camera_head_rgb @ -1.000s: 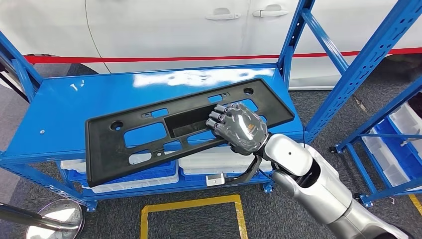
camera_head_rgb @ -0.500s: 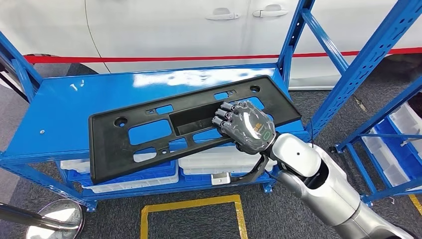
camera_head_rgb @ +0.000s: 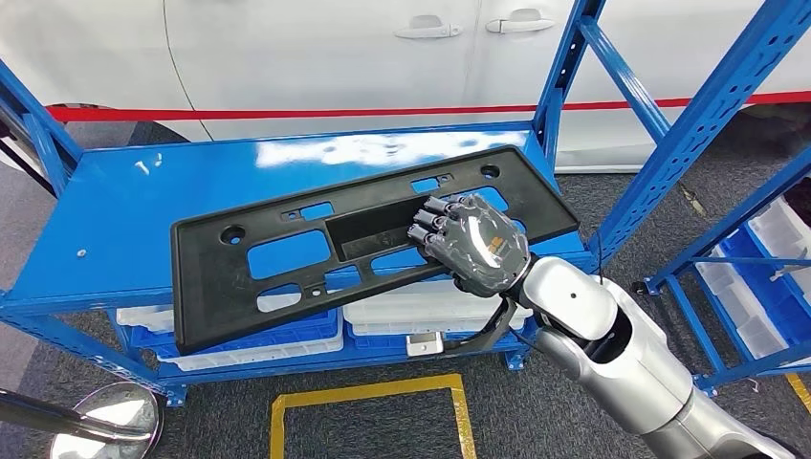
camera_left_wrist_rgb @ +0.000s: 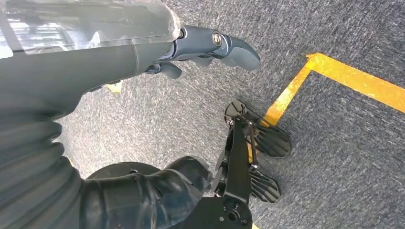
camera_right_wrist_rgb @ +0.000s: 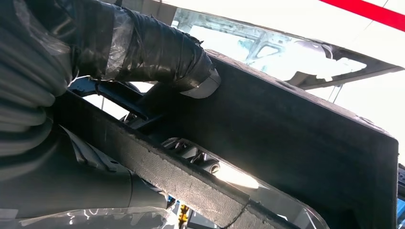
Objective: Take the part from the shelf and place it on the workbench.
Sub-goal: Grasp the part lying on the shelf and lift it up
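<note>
- The right robot hand [camera_head_rgb: 471,244] is grasping the part [camera_head_rgb: 316,258], a long black panel with several cut-outs, at its front rim toward the right end; the fingers are reaching over the rim into a central opening.
- In the right wrist view, the thumb [camera_right_wrist_rgb: 157,52] is pressing against the dark face of the part [camera_right_wrist_rgb: 296,143], which supports the judgement that the grip is firm.
- The part is held tilted over the top level of the blue shelf [camera_head_rgb: 115,220], its left end overhanging the shelf's front edge and its right end pointing toward the back right corner. It is riding above the shelf surface.
- The left robot hand [camera_left_wrist_rgb: 210,45] is hanging over the grey carpet, holding nothing, with its fingers loosely apart.
- Progress, as judged: the grasp is made and the lift appears to be beginning. The part is clear of the shelf surface.
- Remaining, as judged: drawing the part out past the blue upright [camera_head_rgb: 564,72], carrying it to the tabletop, and setting it down. No workbench is appearing here.
- Risk, as judged: the single off-centre grip is leaving the long left end unsupported, so the part may swing or catch on the frame.
</note>
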Action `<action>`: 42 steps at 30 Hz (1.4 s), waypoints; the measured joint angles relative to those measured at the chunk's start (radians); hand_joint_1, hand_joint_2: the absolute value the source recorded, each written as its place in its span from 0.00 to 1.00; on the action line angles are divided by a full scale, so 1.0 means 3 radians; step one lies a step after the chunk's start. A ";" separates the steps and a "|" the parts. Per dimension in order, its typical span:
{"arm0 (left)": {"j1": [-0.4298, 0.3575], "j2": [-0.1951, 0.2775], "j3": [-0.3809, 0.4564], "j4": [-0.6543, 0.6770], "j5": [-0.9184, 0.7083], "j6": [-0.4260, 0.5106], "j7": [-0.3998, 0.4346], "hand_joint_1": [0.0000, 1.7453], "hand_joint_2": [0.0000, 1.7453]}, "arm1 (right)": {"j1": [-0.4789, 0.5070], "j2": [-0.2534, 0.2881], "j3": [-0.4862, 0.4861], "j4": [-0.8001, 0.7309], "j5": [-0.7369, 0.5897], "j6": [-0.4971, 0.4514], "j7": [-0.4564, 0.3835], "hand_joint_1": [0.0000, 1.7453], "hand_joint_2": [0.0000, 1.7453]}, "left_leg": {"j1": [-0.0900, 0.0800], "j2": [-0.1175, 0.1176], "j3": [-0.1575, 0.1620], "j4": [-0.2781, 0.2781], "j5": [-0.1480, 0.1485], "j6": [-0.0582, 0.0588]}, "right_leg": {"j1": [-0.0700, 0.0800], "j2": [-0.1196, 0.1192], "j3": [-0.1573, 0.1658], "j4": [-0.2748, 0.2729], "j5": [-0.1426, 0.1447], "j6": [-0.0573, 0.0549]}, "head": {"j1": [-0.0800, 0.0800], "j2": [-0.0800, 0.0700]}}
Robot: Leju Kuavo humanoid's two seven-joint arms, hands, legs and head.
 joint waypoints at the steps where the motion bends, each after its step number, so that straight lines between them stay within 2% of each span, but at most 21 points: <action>1: 0.0000 0.0000 0.0003 0.0000 0.0000 0.0000 0.0001 0.00 1.00 | 0.0000 0.0000 0.0000 0.0000 0.0000 -0.0001 -0.0002 1.00 1.00 | 0.0000 0.0000 0.0000 0.0000 0.0000 0.0000 | 0.0000 0.0000 0.0000 0.0000 0.0000 0.0000 | 0.0000 0.0000; 8: -0.0003 0.0001 0.0028 -0.0001 -0.0033 -0.0008 0.0003 0.00 1.00 | -0.0013 -0.0041 0.0000 -0.0005 0.0000 -0.0053 -0.0101 1.00 1.00 | 0.0000 0.0000 -0.0001 0.0000 0.0000 0.0000 | 0.0000 -0.0001 0.0000 0.0000 0.0000 0.0000 | 0.0000 0.0000; 18: -0.0012 0.0001 0.0051 0.0001 -0.0071 -0.0009 0.0007 0.00 1.00 | -0.0014 -0.0065 0.0000 -0.0008 -0.0021 -0.0089 -0.0094 1.00 1.00 | 0.0000 0.0000 -0.0002 0.0000 0.0000 0.0000 | -0.0001 -0.0002 0.0000 0.0000 -0.0001 0.0001 | 0.0000 0.0000; 25: -0.0011 0.0017 0.0053 0.0000 -0.0081 -0.0001 0.0006 0.00 1.00 | -0.0014 -0.0079 0.0000 -0.0006 -0.0028 -0.0092 -0.0093 1.00 1.00 | -0.0020 -0.0003 -0.0022 0.0029 -0.0007 0.0027 | -0.0027 -0.0003 0.0001 -0.0004 0.0012 0.0037 | 0.0000 0.0000; 28: -0.0011 0.0020 0.0055 0.0000 -0.0081 0.0000 0.0005 0.00 1.00 | -0.0015 -0.0083 0.0000 -0.0006 -0.0036 -0.0092 -0.0093 1.00 1.00 | -0.0016 0.0002 -0.0018 0.0014 0.0038 0.0066 | -0.0034 -0.0003 0.0003 -0.0006 0.0027 0.0075 | 0.0000 0.0000; 29: -0.0013 0.0020 0.0056 -0.0001 -0.0081 0.0000 0.0004 0.00 1.00 | -0.0016 -0.0087 0.0000 -0.0006 -0.0041 -0.0092 -0.0093 1.00 1.00 | -0.0008 0.0007 -0.0013 -0.0009 0.0068 0.0086 | -0.0034 -0.0003 -0.0008 0.0021 -0.0013 0.0085 | 0.0000 0.0000; 30: -0.0015 0.0019 0.0056 -0.0001 -0.0081 0.0000 0.0003 0.00 1.00 | -0.0017 -0.0093 0.0000 -0.0006 -0.0047 -0.0093 -0.0094 1.00 1.00 | 0.0001 0.0013 -0.0012 -0.0034 0.0097 0.0106 | -0.0034 -0.0002 -0.0038 0.0109 -0.0109 0.0089 | 0.0001 0.0000; 31: -0.0018 0.0019 0.0056 -0.0001 -0.0081 0.0000 0.0001 0.00 1.00 | -0.0019 -0.0100 0.0000 -0.0006 -0.0054 -0.0094 -0.0094 1.00 1.00 | 0.0007 0.0019 -0.0020 -0.0048 0.0120 0.0121 | -0.0034 -0.0002 -0.0091 0.0274 -0.0253 0.0089 | 0.0003 0.0000; 33: -0.0017 0.0019 0.0058 -0.0002 -0.0083 0.0001 -0.0001 0.00 1.00 | -0.0017 -0.0113 0.0000 -0.0002 -0.0065 -0.0093 -0.0095 1.00 1.00 | 0.0002 0.0021 -0.0065 -0.0035 0.0142 0.0133 | -0.0037 -0.0002 -0.0228 0.0741 -0.0556 0.0091 | 0.0004 0.0000; 34: -0.0015 0.0020 0.0061 -0.0004 -0.0085 0.0001 -0.0001 0.00 1.00 | -0.0015 -0.0119 0.0000 0.0001 -0.0068 -0.0093 -0.0096 1.00 1.00 | 0.0000 0.0021 -0.0091 -0.0020 0.0148 0.0131 | -0.0040 -0.0002 -0.0263 0.0921 -0.0641 0.0097 | 0.0004 0.0000; 35: -0.0013 0.0020 0.0064 -0.0006 -0.0088 0.0002 0.0000 0.00 1.00 | -0.0013 -0.0125 0.0000 0.0003 -0.0072 -0.0093 -0.0097 1.00 1.00 | -0.0001 0.0021 -0.0120 0.0000 0.0153 0.0127 | -0.0043 -0.0003 -0.0238 0.0982 -0.0660 0.0101 | 0.0004 0.0000; 36: -0.0011 0.0020 0.0066 -0.0010 -0.0094 0.0003 0.0002 0.00 1.00 | -0.0012 -0.0131 0.0000 0.0005 -0.0074 -0.0093 -0.0098 1.00 1.00 | 0.0000 0.0019 -0.0149 0.0024 0.0157 0.0122 | -0.0047 -0.0004 -0.0143 0.0903 -0.0622 0.0102 | 0.0004 0.0000; 38: -0.0008 0.0018 0.0070 -0.0014 -0.0106 0.0004 0.0007 0.00 1.00 | -0.0017 -0.0141 0.0000 0.0004 -0.0077 -0.0093 -0.0099 1.00 1.00 | 0.0001 0.0014 -0.0205 0.0079 0.0162 0.0108 | -0.0052 -0.0005 0.0179 0.0457 -0.0509 0.0091 | 0.0004 0.0000; 39: -0.0008 0.0016 0.0070 -0.0015 -0.0110 0.0004 0.0010 0.00 1.00 | -0.0018 -0.0144 0.0000 0.0003 -0.0078 -0.0093 -0.0099 1.00 1.00 | -0.0001 0.0009 -0.0226 0.0101 0.0165 0.0094 | -0.0044 -0.0003 0.0295 0.0275 -0.0463 0.0081 | 0.0003 0.0000; 40: -0.0008 0.0014 0.0071 -0.0016 -0.0111 0.0003 0.0011 0.00 1.00 | -0.0019 -0.0147 0.0000 0.0002 -0.0078 -0.0094 -0.0100 1.00 1.00 | -0.0002 0.0004 -0.0239 0.0117 0.0172 0.0075 | -0.0034 -0.0002 0.0359 0.0163 -0.0441 0.0069 | 0.0004 0.0000; 42: -0.0008 0.0011 0.0073 -0.0018 -0.0112 0.0003 0.0013 0.00 1.00 | -0.0024 -0.0154 0.0000 0.0001 -0.0079 -0.0094 -0.0102 1.00 1.00 | -0.0001 -0.0004 -0.0256 0.0122 0.0200 0.0026 | -0.0013 0.0000 0.0352 0.0132 -0.0414 0.0041 | 0.0004 0.0000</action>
